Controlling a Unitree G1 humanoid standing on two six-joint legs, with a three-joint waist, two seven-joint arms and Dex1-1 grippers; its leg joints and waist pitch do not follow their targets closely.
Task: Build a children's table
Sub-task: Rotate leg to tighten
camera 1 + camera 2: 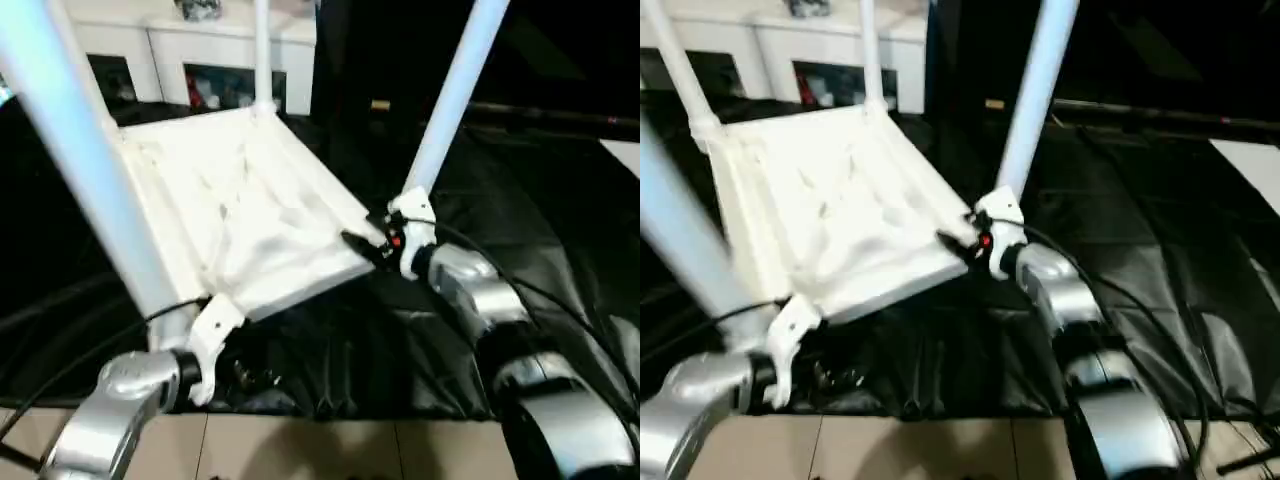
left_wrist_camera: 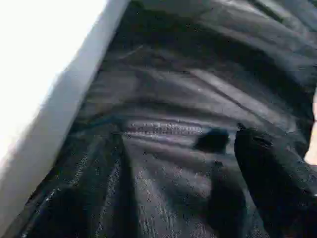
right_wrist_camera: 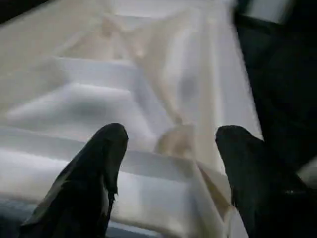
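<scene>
Tabletop [image 1: 240, 200] is seen upside-down, ribbed underside up, tilted on black sheeting [image 1: 520, 200], w/ white tube legs already standing in its corner sockets: near-left leg [image 1: 80, 150], near-right leg [image 1: 455, 95], far leg [image 1: 262, 50]; a fourth [image 1: 680, 70] shows at the far-left corner.

Right gripper [image 3: 168, 163] is held at the tabletop's near-right corner, approx 4 o'clock from its centre, just below the near-right leg's base. Its jaws are spread, w/ the rim lying between the two black fingers [image 3: 94, 168] but not visibly clamped; contact can't be confirmed.

Left gripper [image 1: 205, 345] is at approx 7 o'clock, beside the near-left leg's foot. Its jaws are apart; nothing is seen held.

Judged: assembly looks nearly done, flipping probably remains. Tabletop edge runs across the right jaws' gap, so the right arm is better placed for a rim grip; leg axes point up and away.
</scene>
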